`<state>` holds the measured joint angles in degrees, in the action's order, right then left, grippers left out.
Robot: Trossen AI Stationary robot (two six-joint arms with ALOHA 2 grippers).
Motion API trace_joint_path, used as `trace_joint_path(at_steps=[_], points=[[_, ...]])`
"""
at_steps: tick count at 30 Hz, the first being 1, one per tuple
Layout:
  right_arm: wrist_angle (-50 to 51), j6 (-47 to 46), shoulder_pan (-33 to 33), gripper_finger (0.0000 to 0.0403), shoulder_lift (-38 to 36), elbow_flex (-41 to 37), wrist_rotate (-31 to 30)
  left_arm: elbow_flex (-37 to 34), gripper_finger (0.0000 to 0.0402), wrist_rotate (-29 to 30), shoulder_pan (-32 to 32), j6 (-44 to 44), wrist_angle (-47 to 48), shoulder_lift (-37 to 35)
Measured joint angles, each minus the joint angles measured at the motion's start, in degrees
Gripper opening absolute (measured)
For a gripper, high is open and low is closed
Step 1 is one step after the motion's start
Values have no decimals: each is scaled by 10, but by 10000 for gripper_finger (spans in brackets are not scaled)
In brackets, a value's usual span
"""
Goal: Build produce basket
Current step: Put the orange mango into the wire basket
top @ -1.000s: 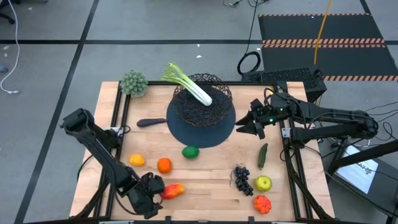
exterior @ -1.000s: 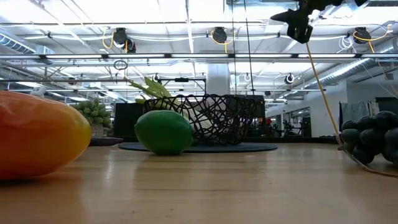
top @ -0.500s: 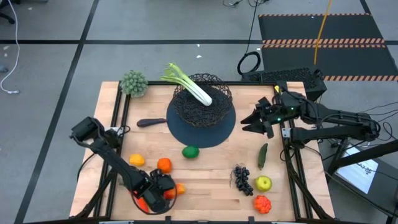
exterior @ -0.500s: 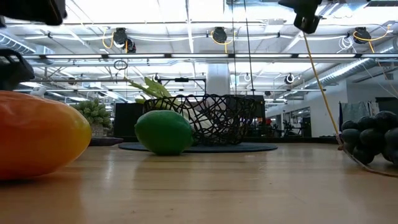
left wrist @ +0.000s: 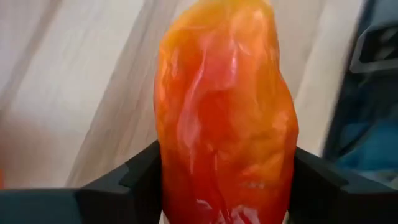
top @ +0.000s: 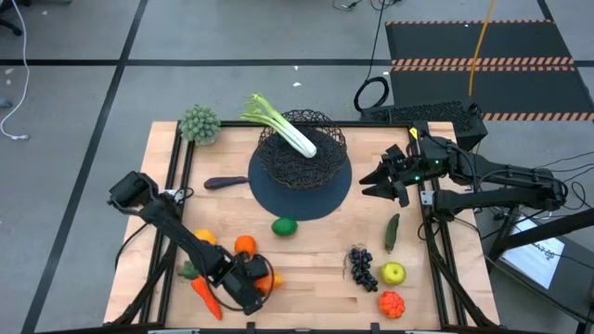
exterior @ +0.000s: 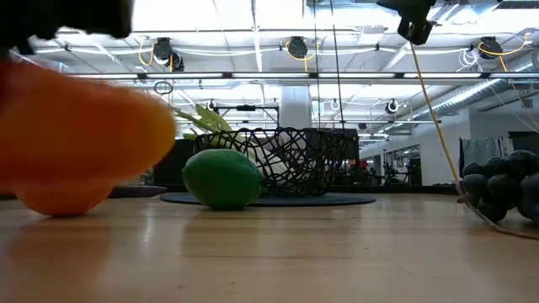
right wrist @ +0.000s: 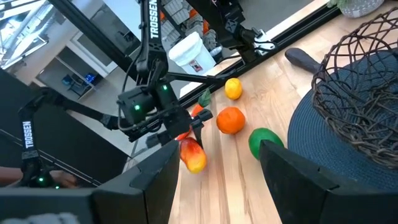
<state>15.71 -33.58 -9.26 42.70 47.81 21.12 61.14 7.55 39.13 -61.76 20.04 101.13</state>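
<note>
Where the left hand (top: 249, 288) sits at the near edge of the bench (top: 316, 264), the high view hides most of what it carries — only an orange sliver of the mango (top: 269, 280) shows past the dark wrist. The left wrist view settles it: both dark fingers (left wrist: 134, 177) press the mango's flanks, pinching it, fruit filling the frame. In the right wrist view the mango hangs clear of the wood under that hand. Low view gives just a blurred orange mass, cut off at the frame edge.

A carrot (top: 202, 289) lies beside the left arm, partly covered by it. Orange (top: 244, 246) and lemon (top: 206, 237) sit just behind, the lemon half masked by the arm link. Lime (top: 285, 225) rests near the front rim of the dark round mat (top: 278, 195).

Basket (top: 302, 153) stands on the mat, the leek (top: 283, 128) lying across it with leaves over the rim.

Right hand (top: 367, 186) hovers off the mat's right side, above the bench, empty; fingers (right wrist: 292, 180) spread apart, tips in view.

Near right corner: grapes (top: 362, 267), an apple (top: 393, 274), a red lumpy piece (top: 392, 303) — possibly the tomato, hard to make out. Cucumber (top: 393, 232) lies beside the right rail. A fuzzy green clump (top: 200, 123) sits at the far left corner.
</note>
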Motion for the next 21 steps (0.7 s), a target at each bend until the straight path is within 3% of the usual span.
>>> trace_joint_path(at_steps=[7,15,21], points=[[0,4,0,215,0,0,0,0,283,1,-46,-33,-35,-61],[0,12,0,215,1,0,-3,1,262,5,-132,-54,-120,-175],[0,7,0,215,1,0,-4,1,279,30,-194,-123,-118,-261]])
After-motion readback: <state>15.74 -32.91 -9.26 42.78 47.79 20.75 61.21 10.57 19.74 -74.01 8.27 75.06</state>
